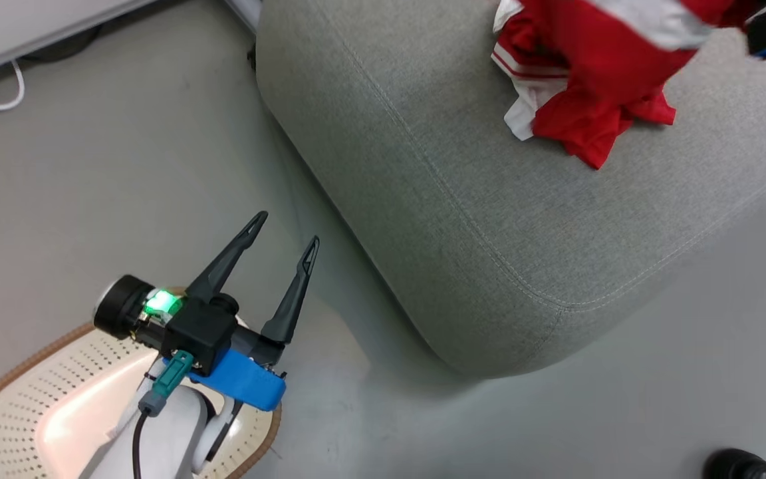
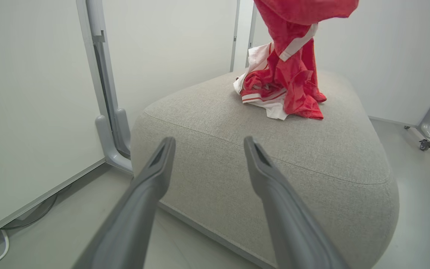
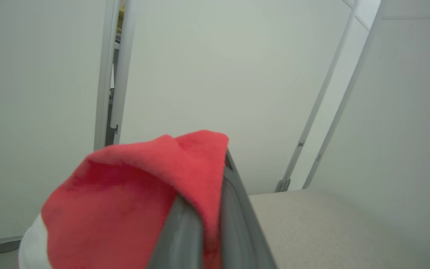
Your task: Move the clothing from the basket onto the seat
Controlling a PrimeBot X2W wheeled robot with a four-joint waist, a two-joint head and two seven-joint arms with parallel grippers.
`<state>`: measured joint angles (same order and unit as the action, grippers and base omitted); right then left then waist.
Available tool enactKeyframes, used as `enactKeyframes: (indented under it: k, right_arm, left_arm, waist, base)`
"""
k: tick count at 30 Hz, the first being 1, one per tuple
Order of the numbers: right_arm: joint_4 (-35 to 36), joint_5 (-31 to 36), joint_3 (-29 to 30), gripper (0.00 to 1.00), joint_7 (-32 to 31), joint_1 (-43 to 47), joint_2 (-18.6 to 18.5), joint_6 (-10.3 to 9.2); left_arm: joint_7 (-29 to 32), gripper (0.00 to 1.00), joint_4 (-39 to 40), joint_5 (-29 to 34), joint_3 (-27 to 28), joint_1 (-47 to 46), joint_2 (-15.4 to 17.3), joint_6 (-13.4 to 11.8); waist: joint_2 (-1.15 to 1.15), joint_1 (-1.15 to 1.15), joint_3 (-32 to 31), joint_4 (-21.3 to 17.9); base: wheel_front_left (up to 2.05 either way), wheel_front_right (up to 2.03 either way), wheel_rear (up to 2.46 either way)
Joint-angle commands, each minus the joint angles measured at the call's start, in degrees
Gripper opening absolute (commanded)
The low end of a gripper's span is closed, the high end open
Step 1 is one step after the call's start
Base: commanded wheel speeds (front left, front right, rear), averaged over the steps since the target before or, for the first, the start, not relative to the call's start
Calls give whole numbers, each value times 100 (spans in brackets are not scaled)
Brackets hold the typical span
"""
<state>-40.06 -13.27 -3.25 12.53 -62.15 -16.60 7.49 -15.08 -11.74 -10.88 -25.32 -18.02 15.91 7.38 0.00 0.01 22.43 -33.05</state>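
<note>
two fingers of the left gripper (image 1: 288, 228) stand spread by the basket (image 1: 4, 389) in the head view, the clothing (image 1: 589, 86) heaped on the seat (image 1: 456, 219). left wrist view: red cloth hangs onto the heap. right wrist view: the right gripper (image 3: 215, 175) pinches the clothing.

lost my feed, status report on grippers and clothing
Left gripper open, empty, near basket. Right gripper shut on clothing, draped onto seat. Nothing blocking.

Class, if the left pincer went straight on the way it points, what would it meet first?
Most likely the seat, at its near rounded edge; the left pincer points there, though depth is unclear.
</note>
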Motion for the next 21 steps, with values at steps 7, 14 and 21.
enactKeyframes:
  k: [7,14,21]
  right_arm:
    - [-475,80,760,0,162,-212,-290,0]
    - [-1179,178,1315,0,264,14,-169,1]
    - [-1445,495,1714,0,271,109,-81,0]
  left_arm:
    - [128,100,289,55,-298,-646,418,11]
    - [297,100,612,60,-373,-810,588,-9]
    - [333,100,827,22,-332,-725,692,-95]
  waist:
    - [0,-1,1176,271]
    - [0,-1,1550,547]
    - [0,-1,1689,719]
  base:
    - [0,0,0]
    - [0,0,0]
    - [0,0,0]
